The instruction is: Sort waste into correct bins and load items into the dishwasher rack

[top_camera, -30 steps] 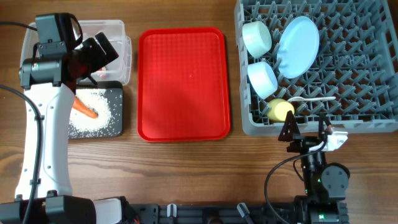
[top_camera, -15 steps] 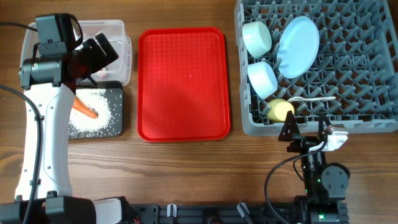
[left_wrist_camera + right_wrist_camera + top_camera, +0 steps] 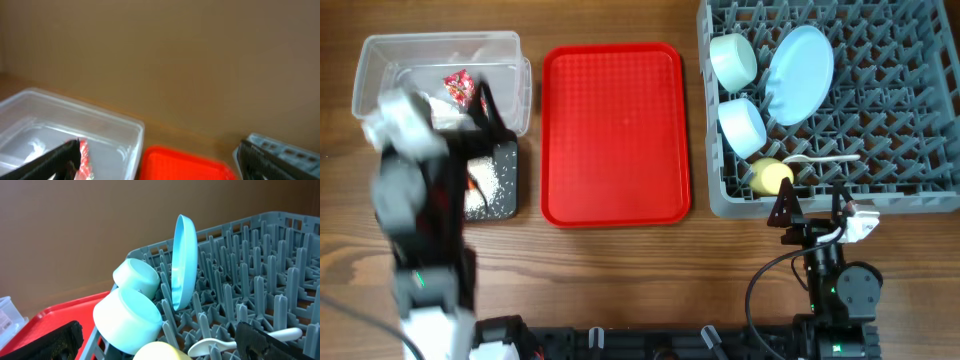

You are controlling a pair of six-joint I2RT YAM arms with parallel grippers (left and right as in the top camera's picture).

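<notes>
The clear tub [image 3: 380, 50] holds the red wrapper [image 3: 458, 88] and a white tissue [image 3: 35, 146]. The black tray [image 3: 505, 205] holds rice [image 3: 485, 178] and a bit of the orange carrot [image 3: 473, 185]; my blurred left arm covers the remainder. The left gripper [image 3: 480, 135] is open and empty over the near edge of the tub; the left wrist view [image 3: 157, 150] shows its fingers spread wide. The grey rack [image 3: 880, 120] holds two bowls [image 3: 733, 60] [image 3: 742, 125], the plate [image 3: 800, 75], the yellow cup [image 3: 770, 177] and the spoon [image 3: 820, 160]. The right gripper [image 3: 812, 215] is open and empty in front of the rack. I see no brown lump.
The flat red serving tray [image 3: 612, 135] lies between the bins and the rack, with nothing on it. Bare wooden table runs along the front edge. The right side of the rack has bare pegs.
My left arm has swung back from over the tub toward the table's front and is blurred with motion. The tub's contents now show. The right arm has not moved.
</notes>
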